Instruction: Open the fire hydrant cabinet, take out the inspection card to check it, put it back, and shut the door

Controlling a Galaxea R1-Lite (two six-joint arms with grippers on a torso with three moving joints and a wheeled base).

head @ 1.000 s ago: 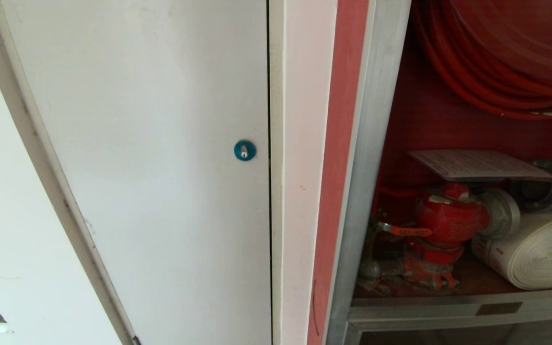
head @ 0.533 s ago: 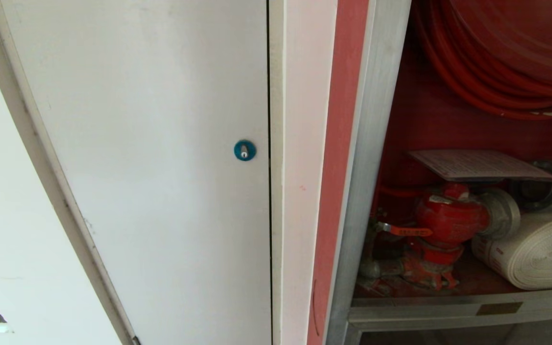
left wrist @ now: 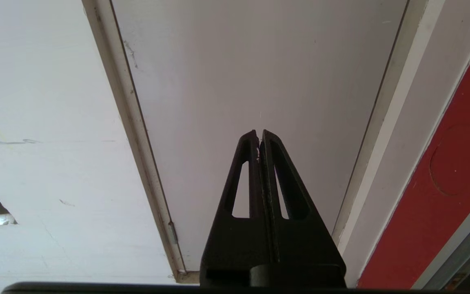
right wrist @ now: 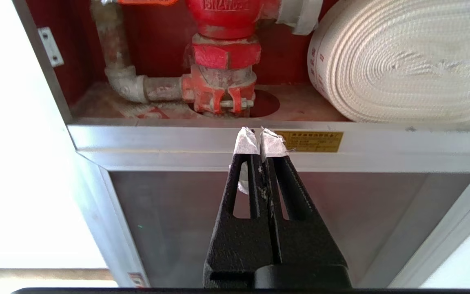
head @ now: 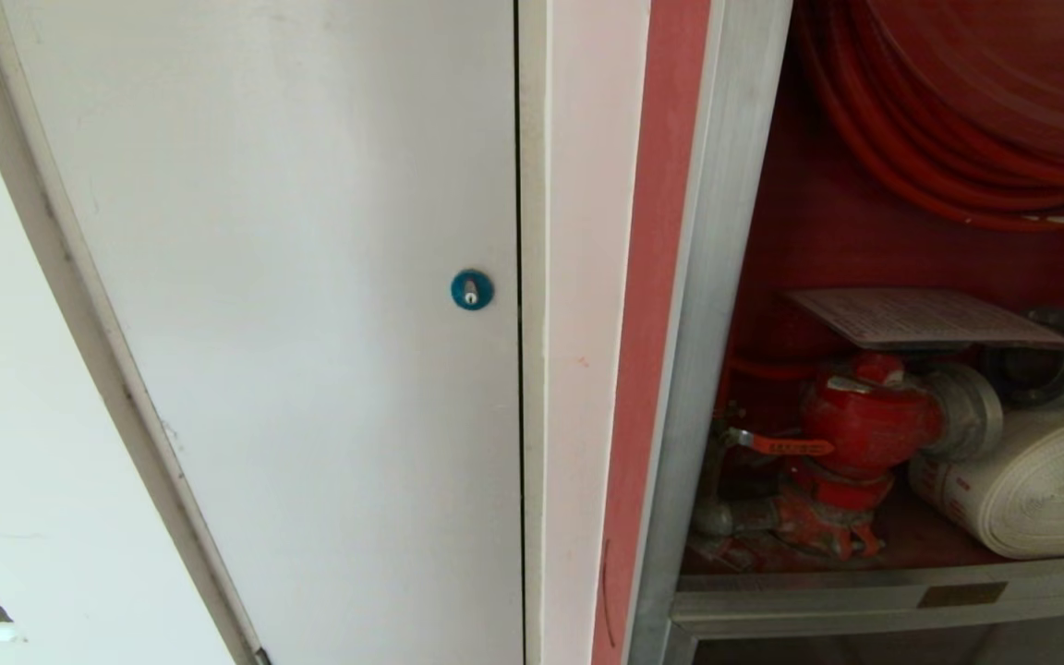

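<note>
The fire hydrant cabinet [head: 717,305] stands open at the right of the head view, red inside. Its door is out of view. The pale inspection card [head: 924,319] lies flat on top of the red valve [head: 864,425], beside the white rolled hose [head: 1040,485] and under the red hose reel [head: 975,102]. My right gripper [right wrist: 261,132] is shut and empty, its tips wrapped in white tape, in front of the cabinet's silver sill [right wrist: 178,141] below the valve [right wrist: 222,53]. Facing the white panel [left wrist: 251,61], my left gripper [left wrist: 258,134] is shut and empty. Neither arm shows in the head view.
A plain white panel [head: 310,369] with a blue round lock [head: 472,289] fills the left half of the head view. A white and red strip [head: 620,323] separates it from the cabinet frame. Below the sill is a grey glass panel [right wrist: 284,212] in a silver frame.
</note>
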